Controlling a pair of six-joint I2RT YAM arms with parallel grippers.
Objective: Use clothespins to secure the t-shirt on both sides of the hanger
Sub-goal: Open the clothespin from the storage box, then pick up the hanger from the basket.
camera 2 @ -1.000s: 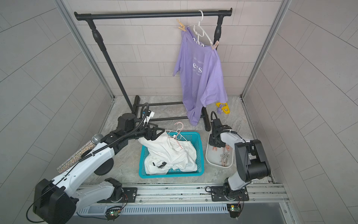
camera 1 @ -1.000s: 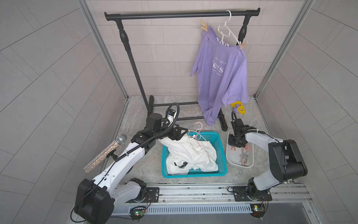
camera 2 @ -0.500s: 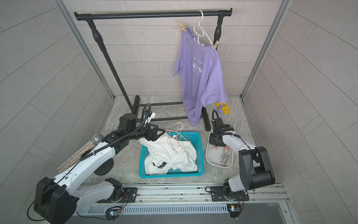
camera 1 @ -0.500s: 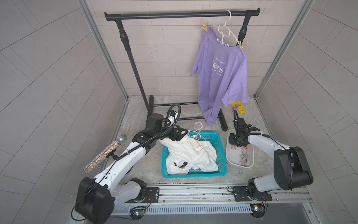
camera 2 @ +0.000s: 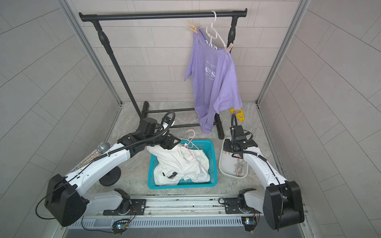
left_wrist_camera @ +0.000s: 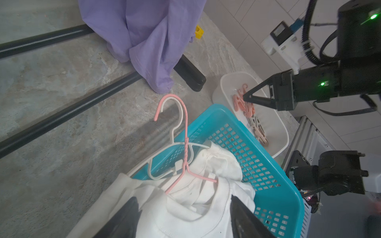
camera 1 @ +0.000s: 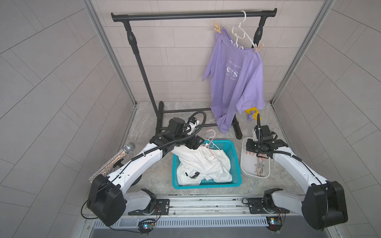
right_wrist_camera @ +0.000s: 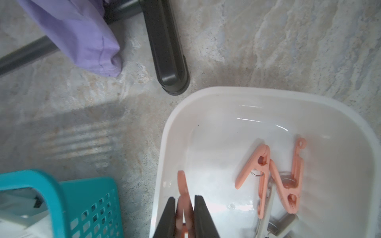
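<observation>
Right claw [right_wrist_camera: 185,201] is down in the white tub [right_wrist_camera: 165,144] near the desk's right edge, jaws narrow and clamped on a pink clothespin [right_wrist_camera: 181,185], with one end pinched and the rest poking out ahead. Loose pins [right_wrist_camera: 266,175] lie in the tub just beside it. That's the pick step, and the grip looks made.

Over to the left claw [left_wrist_camera: 183,198]. It sits at the far left corner of the teal basket [camera 1: 206,185], mid-desk near the front edge. Its jaws stand wide with the white shirt [camera 1: 206,164] bunched between them. Whether they actually pinch cloth, I cannot tell. A pink hanger [left_wrist_camera: 186,127] and a white hanger [left_wrist_camera: 172,131] lie at the collar, hooks out past the basket's rim.

Along the back edge, a purple shirt [camera 1: 237,82] hangs from the rack [camera 1: 185,14], with shoulder pins [camera 1: 216,27] on both sides, so that one looks finished. The white shirt seems to be the one in play.

Next up, the clothespin has to lift clear of the tub without dragging its neighbours. Then it crosses to a shoulder of the white shirt and bites over cloth and hanger arm together. That calls for the left claw to present the shoulder steady. The shirt is crumpled, so the hanger arm has to be found first.
</observation>
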